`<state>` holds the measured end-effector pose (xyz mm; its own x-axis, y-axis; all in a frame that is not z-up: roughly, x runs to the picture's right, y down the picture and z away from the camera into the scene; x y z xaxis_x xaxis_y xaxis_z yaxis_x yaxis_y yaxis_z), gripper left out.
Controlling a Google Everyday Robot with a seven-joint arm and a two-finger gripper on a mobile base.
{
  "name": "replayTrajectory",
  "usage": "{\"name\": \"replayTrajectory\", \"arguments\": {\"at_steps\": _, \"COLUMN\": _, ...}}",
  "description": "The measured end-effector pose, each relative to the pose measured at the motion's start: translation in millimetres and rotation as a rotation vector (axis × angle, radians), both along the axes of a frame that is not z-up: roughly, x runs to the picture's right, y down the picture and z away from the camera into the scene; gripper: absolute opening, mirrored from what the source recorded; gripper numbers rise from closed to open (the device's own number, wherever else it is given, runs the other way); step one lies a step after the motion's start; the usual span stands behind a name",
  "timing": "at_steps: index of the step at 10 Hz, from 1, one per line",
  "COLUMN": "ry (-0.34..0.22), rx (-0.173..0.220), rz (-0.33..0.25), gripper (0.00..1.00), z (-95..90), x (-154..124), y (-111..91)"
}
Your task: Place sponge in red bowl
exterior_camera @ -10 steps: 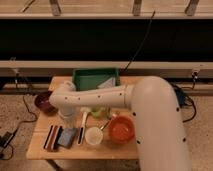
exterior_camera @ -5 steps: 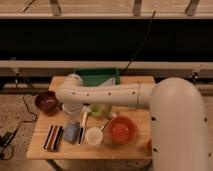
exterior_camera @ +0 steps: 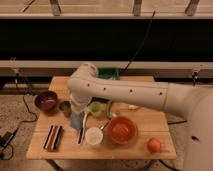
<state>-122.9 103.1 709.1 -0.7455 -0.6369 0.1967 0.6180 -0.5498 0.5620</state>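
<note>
The blue-grey sponge (exterior_camera: 76, 121) hangs at the tip of my gripper (exterior_camera: 75, 114), well above the wooden table (exterior_camera: 135, 149), left of centre. The gripper points down from the bulky white arm and is shut on the sponge. The arm reaches in from the right across the table's back. The orange-red bowl (exterior_camera: 121, 130) sits on the table to the right of the sponge, with a white cup (exterior_camera: 93, 136) between them. The bowl's inside looks empty.
A black, red and white striped block (exterior_camera: 53, 137) lies front left. A dark maroon bowl (exterior_camera: 46, 100) and a small dark can (exterior_camera: 65, 107) stand at the left. A green bin (exterior_camera: 109, 74) stands at the back, a green object (exterior_camera: 96, 109) mid-table, an orange fruit (exterior_camera: 154, 145) front right.
The gripper was already shut on the sponge beside the striped block and has risen. The sponge has risen off the table and shifted slightly right.
</note>
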Motion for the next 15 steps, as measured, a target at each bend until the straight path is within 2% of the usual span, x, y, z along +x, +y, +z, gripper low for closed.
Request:
{"name": "replayTrajectory", "arguments": {"at_steps": 1, "ry": -0.005, "rx": 0.030, "rz": 0.031, "gripper": 0.00, "z": -9.8, "x": 20.0, "y": -15.4}}
{"name": "replayTrajectory", "arguments": {"at_steps": 4, "ry": 0.011, "rx": 0.060, "rz": 0.081, "gripper": 0.00, "z": -9.7, "x": 60.6, "y": -32.4}}
{"name": "replayTrajectory", "arguments": {"at_steps": 7, "ry": 0.056, "rx": 0.059, "rz": 0.134, "gripper": 0.00, "z": 3.3, "x": 114.3, "y": -37.9}}
{"name": "replayTrajectory", "arguments": {"at_steps": 9, "ry": 0.086, "rx": 0.039, "rz": 0.161, "gripper": 0.01, "z": 21.4, "x": 145.9, "y": -28.2}}
{"name": "replayTrajectory", "arguments": {"at_steps": 10, "ry": 0.090, "rx": 0.029, "rz": 0.168, "gripper": 0.05, "z": 28.8, "x": 151.9, "y": -21.4}}
{"name": "replayTrajectory", "arguments": {"at_steps": 11, "ry": 0.088, "rx": 0.011, "rz": 0.174, "gripper": 0.18, "z": 37.3, "x": 154.7, "y": -12.4}}
{"name": "replayTrajectory", "arguments": {"at_steps": 12, "ry": 0.088, "rx": 0.009, "rz": 0.173, "gripper": 0.21, "z": 38.1, "x": 154.4, "y": -11.2}}
{"name": "replayTrajectory", "arguments": {"at_steps": 14, "ry": 0.080, "rx": -0.005, "rz": 0.161, "gripper": 0.47, "z": 39.2, "x": 143.3, "y": -9.0}}
{"name": "replayTrajectory", "arguments": {"at_steps": 15, "ry": 0.079, "rx": -0.008, "rz": 0.156, "gripper": 0.57, "z": 38.5, "x": 140.3, "y": -9.4}}
